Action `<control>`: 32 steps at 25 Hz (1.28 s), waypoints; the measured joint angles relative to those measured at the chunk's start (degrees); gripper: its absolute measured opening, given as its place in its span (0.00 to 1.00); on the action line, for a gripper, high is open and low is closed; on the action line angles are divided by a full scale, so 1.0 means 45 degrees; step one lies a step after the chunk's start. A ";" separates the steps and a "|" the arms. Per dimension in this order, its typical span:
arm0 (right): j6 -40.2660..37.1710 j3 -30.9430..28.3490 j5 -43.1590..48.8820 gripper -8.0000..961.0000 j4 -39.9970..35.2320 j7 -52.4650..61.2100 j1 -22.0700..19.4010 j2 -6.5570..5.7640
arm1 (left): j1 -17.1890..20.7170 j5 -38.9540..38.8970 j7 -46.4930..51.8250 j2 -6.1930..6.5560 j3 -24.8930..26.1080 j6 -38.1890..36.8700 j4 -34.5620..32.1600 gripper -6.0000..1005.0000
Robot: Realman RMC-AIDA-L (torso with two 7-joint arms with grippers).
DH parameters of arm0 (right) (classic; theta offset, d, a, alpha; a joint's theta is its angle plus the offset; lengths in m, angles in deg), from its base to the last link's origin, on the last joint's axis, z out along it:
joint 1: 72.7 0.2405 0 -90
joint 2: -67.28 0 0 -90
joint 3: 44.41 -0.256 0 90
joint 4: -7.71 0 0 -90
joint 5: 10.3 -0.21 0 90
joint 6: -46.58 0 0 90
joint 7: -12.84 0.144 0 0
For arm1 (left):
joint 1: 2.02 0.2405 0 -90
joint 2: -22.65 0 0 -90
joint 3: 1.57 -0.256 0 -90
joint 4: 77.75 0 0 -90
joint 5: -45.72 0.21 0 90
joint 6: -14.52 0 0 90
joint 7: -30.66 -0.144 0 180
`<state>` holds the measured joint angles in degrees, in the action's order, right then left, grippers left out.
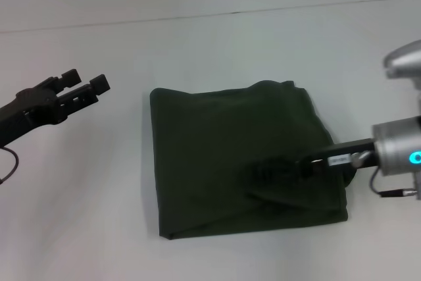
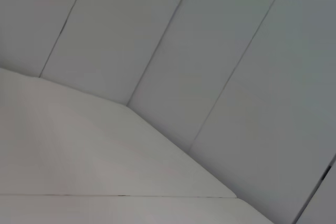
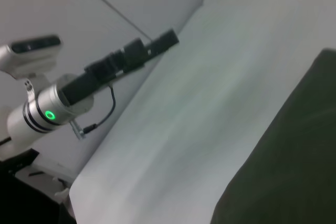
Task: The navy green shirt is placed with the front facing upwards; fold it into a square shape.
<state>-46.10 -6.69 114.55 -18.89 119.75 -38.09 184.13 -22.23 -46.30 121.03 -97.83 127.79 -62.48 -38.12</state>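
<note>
- Dark olive-green cotton shirt, folded roughly square on the white table; the right gripper is moving just above it, finger state indiscernible.
- A slow, flat smoothing stroke is advised.
- Left gripper, fingers spread, is parked well apart.

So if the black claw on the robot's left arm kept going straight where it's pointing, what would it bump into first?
Probably nothing: the left gripper points over the bare white table, passing behind the folded dark olive-green shirt. Height is unclear.

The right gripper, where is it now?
In the head view, the right gripper is over the folded navy green shirt, at its right part, near the front edge.
</note>
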 joint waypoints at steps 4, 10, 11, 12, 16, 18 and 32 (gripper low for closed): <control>0.0292 0.0124 0.0176 0.61 0.0009 0.0031 0.0290 0.0352 | 0.0000 0.0000 -0.0122 -0.0038 0.0000 -0.0001 0.0000 0.91; 0.0789 0.0395 0.0182 0.37 0.0019 0.0262 0.0489 0.0488 | -0.0001 0.0000 -0.0122 -0.0035 -0.0017 -0.0014 0.0000 0.91; 0.0980 0.0540 0.0184 0.32 0.0022 0.0362 0.0491 0.0492 | -0.0002 0.0000 -0.0122 -0.0029 -0.0019 0.0012 0.0000 0.91; 0.1266 0.0763 0.0185 0.29 0.0031 0.0520 0.0487 0.0497 | -0.0002 0.0000 -0.0122 -0.0029 -0.0019 0.0012 0.0000 0.91; 0.2250 0.1455 0.0185 0.18 0.0179 0.1019 0.0425 0.0494 | -0.0001 0.0000 -0.0122 -0.0024 -0.0019 0.0056 0.0000 0.91; 0.2482 0.1715 0.0185 0.13 0.0268 0.1104 0.0422 0.0486 | -0.0021 0.0000 -0.0122 -0.0023 -0.0018 0.0084 0.0000 0.91; 0.2447 0.1881 0.0768 0.06 0.0211 0.1654 0.0128 0.0293 | -0.0179 0.0000 -0.0132 -0.0043 -0.0018 0.0301 0.0001 0.91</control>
<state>-35.09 1.77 118.01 -17.94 127.19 -37.51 185.45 -23.03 -46.30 120.43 -98.02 127.71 -61.13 -38.12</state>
